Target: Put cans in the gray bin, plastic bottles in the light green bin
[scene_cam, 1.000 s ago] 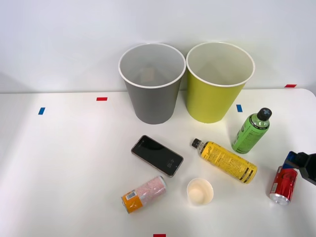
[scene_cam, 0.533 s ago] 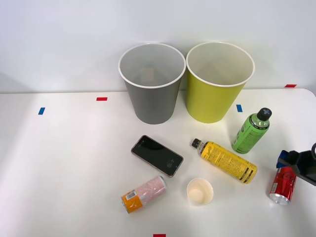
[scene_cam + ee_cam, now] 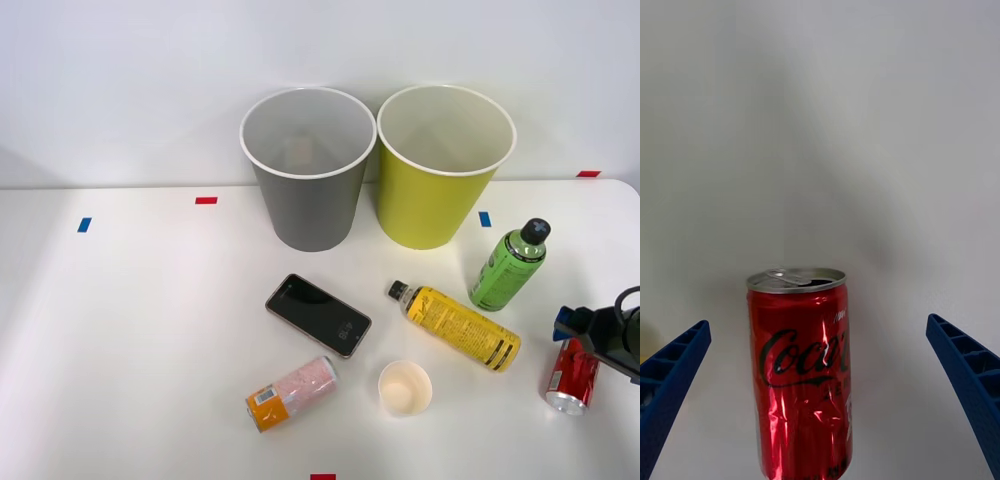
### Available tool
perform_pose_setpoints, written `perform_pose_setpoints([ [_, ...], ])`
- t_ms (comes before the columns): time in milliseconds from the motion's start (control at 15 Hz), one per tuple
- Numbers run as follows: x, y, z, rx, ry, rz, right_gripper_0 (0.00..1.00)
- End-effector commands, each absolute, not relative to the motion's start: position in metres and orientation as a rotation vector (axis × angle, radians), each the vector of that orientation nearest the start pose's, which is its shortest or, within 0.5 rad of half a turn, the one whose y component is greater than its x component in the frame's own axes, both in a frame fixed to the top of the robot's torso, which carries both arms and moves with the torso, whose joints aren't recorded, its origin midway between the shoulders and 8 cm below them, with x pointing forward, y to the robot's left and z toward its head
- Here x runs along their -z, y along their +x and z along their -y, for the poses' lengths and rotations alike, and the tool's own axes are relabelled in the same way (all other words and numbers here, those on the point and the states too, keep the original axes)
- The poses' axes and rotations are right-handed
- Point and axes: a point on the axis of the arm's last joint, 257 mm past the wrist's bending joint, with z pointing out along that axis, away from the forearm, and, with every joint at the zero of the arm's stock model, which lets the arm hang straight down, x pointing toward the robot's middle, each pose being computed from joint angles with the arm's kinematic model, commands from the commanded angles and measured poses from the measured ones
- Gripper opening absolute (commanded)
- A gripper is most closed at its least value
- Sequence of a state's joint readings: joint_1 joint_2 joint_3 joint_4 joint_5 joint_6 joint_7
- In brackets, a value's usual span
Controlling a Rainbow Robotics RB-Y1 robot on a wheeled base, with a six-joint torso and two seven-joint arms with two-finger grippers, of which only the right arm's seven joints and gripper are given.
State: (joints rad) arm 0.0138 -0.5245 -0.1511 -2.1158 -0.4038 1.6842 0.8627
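On tabletop (image 3: 120,330) at right edge: red can (image 3: 572,375) lying on its side, right claw (image 3: 820,405) wide open above it, fingers (image 3: 670,382) either side, not touching. Gray bin (image 3: 308,170) and yellow-green bin (image 3: 445,165) upright at back.

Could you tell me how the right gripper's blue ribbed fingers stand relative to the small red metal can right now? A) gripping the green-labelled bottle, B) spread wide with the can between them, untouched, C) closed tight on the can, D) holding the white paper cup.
B: in the wrist view the blue ribbed fingers sit far apart, and the small red metal can lies between them with clear gaps on both sides.
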Motion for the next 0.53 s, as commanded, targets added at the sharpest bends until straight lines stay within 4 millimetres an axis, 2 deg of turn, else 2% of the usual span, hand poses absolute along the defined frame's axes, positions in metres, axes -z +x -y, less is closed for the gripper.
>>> perform_pose_setpoints([
  [67, 0.286, 0.368, 0.377, 0.015, 0.810, -2.571, 1.00],
  [533, 0.298, 0.376, 0.375, 0.029, 0.813, -2.608, 1.00],
])
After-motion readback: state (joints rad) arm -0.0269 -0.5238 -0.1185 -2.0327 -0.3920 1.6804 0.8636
